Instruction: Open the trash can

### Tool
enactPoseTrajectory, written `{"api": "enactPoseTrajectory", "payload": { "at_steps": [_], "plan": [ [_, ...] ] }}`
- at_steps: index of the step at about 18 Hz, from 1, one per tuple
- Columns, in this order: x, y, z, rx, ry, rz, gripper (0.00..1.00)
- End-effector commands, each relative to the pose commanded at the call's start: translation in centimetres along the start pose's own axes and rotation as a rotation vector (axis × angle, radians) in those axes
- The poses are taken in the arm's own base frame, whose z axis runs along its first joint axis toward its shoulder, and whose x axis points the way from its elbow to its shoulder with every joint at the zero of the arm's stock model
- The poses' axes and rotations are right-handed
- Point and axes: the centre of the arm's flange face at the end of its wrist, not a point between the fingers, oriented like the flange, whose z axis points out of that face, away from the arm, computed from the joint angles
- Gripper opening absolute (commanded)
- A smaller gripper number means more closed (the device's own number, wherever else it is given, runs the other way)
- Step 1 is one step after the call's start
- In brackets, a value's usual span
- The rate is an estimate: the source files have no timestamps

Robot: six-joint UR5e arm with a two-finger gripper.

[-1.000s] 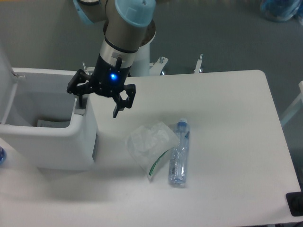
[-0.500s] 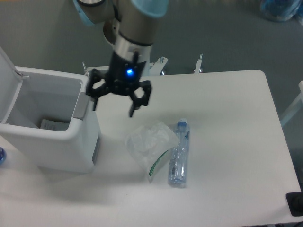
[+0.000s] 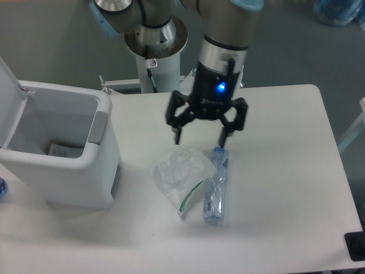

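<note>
The black two-finger gripper (image 3: 200, 139) is spread wide open, with nothing held between the fingers and nothing touched by them. One fingertip (image 3: 177, 138) is seen on the camera's left and the other on the right, with a blue light lit on the gripper body above them. It's hung over the white table (image 3: 285, 171), well above a crumpled clear plastic bag (image 3: 179, 173) and the cap end of a clear plastic water bottle with a blue cap (image 3: 215, 184), which is laid flat on the table with its cap toward the far edge.

The large white boxy plastic trash can (image 3: 63, 151) is sat at the left edge of the table, well apart from the gripper. Its lid (image 3: 10, 105) is flipped up on the far-left side, so the opening is faced upward and the inside can be looked into. A bit of white paper is seen at the bottom. The grey rectangular push tab (image 3: 98, 128) is found on the rim nearest the gripper. The can's long axis is run roughly left to right across the view.
</note>
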Motion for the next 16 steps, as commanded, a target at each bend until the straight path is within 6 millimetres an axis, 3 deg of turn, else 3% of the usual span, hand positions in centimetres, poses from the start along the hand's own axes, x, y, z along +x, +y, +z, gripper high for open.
{"api": "enactPoseTrajectory", "payload": {
  "at_steps": [1, 2, 6, 11, 16],
  "plan": [
    [-2.4, 0.5, 1.6, -0.030, -0.004, 0.022, 1.00],
    [-3.8, 1.1, 1.8, -0.051, -0.022, 0.054, 1.00],
    [-5.6, 2.0, 2.2, -0.080, -0.033, 0.310, 1.00],
    [-13.7, 4.6, 6.3, -0.270, -0.103, 0.486, 1.00],
    [-16.0, 5.6, 6.7, -0.309, -0.100, 0.561, 1.00]
  ]
}}
